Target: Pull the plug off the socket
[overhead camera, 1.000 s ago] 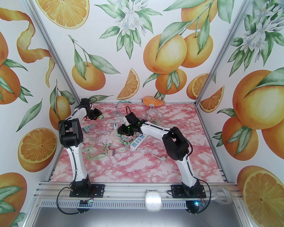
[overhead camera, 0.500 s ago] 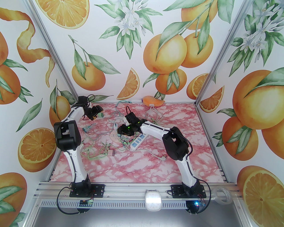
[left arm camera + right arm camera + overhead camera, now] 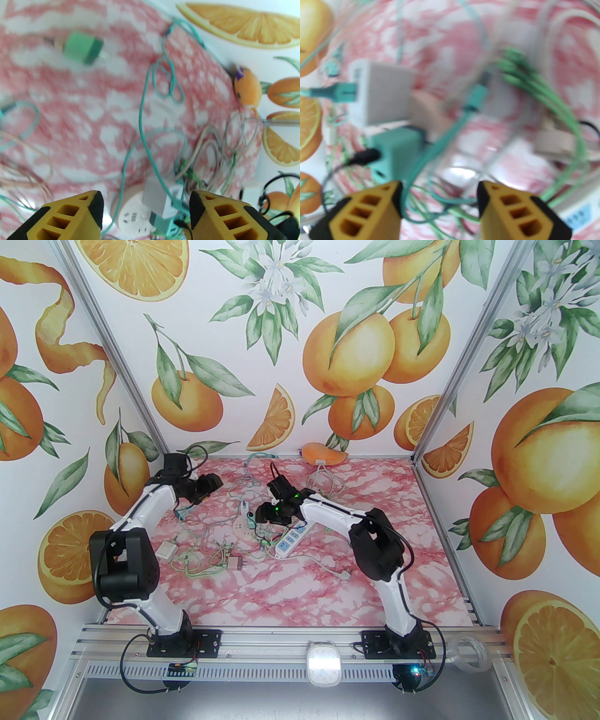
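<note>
From here I see the round white socket [image 3: 130, 219] on the pink marble tabletop [image 3: 281, 596], a little left of centre and towards the back, in a tangle of thin cables [image 3: 143, 121]. A white block plug [image 3: 382, 93] stands on it with a teal lead going into its outer end. A teal plug [image 3: 398, 150] sits tight against that one, with a black lead [image 3: 363, 157] pushed into its face. Both look seated in the socket, though my right wrist view is too blurred for me to be sure of the teal one.

The right gripper [image 3: 439, 189] hangs just above and beside the two plugs. Its yellow fingers stand moderately apart, and between them I see loose cable and table but nothing gripped. The left gripper [image 3: 145, 201] is off to the left and further back, raised over the table and pointed at the socket. It too is parted about halfway and holds nothing.

Just right of the socket, a blue-and-white power strip [image 3: 291, 538] lies partly under the right forearm. A bundle of green wires [image 3: 536, 91] runs past it. A loose green plug [image 3: 83, 46] lies on its side well apart from the socket, on the left arm's side. A small pink adapter [image 3: 236, 563] and a white square one [image 3: 166, 549] lie nearer to me among the cables. An orange plush toy [image 3: 323, 453] rests against the back wall.
</note>
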You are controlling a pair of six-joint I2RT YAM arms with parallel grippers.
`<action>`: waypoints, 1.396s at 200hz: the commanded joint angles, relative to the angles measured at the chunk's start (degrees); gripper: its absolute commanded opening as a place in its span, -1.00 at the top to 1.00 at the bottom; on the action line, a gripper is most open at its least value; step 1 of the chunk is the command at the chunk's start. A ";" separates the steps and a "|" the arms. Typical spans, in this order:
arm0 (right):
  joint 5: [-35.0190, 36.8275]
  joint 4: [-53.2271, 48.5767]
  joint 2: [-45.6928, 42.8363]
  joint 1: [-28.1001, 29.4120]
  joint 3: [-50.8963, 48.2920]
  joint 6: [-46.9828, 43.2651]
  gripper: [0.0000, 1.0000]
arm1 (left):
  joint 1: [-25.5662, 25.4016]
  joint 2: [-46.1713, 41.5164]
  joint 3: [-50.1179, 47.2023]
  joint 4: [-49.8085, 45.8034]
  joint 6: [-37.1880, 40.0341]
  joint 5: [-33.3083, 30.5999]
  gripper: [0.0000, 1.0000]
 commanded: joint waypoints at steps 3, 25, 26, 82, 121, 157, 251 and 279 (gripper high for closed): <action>7.70 -3.78 -5.00 -0.69 -3.39 -0.24 -0.10 | -0.70 -5.81 -6.42 3.79 -0.47 -0.14 -0.07; 12.35 -2.87 -9.34 0.32 -5.58 -0.63 0.00 | -1.01 -9.64 -10.79 4.20 -0.63 -0.67 -0.05; 12.50 -2.83 -9.53 0.34 -5.64 -0.66 0.00 | -1.03 -9.72 -10.95 4.20 -0.62 -0.68 -0.05; 11.08 -5.04 -6.75 3.61 -0.10 -2.75 0.06 | -1.95 -12.76 -19.50 10.46 -2.39 3.73 0.25; 9.05 -4.33 -1.40 6.67 6.71 -3.50 0.08 | -2.54 -13.50 -20.98 11.75 -2.67 5.16 0.34; 6.48 -3.68 2.68 7.21 9.97 -1.75 0.22 | -2.59 -14.02 -22.23 10.49 -2.20 3.99 0.39; 6.69 -2.12 7.15 7.93 11.95 -0.85 0.14 | -2.56 -14.83 -23.75 9.29 -2.19 2.75 0.37; 8.15 -1.63 8.60 8.23 12.75 -0.39 0.12 | -2.59 -14.65 -24.33 9.62 -2.44 3.27 0.36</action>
